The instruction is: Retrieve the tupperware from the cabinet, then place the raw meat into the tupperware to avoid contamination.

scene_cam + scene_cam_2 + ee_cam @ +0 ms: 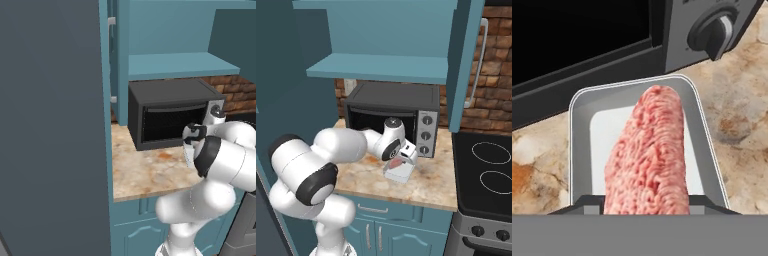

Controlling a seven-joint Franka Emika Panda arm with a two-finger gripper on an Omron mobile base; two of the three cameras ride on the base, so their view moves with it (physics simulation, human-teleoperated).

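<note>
Right now your pincer (pixel 401 161) is clamped on the raw meat (pixel 649 155), holding the pink lump just above the tupperware (pixel 582 130). From the hand view you see the meat hanging over the container's pale floor, with the finger tips showing on either side of it. That tupperware rests on the bench (pixel 426 182), near its front edge and just in front of the microwave (pixel 391 107), below its dials. Above the microwave you have the cabinet (pixel 381 67), its door swung open and its teal shelf bare. Beyond the bench's right edge sits the stove (pixel 486 170).
</note>
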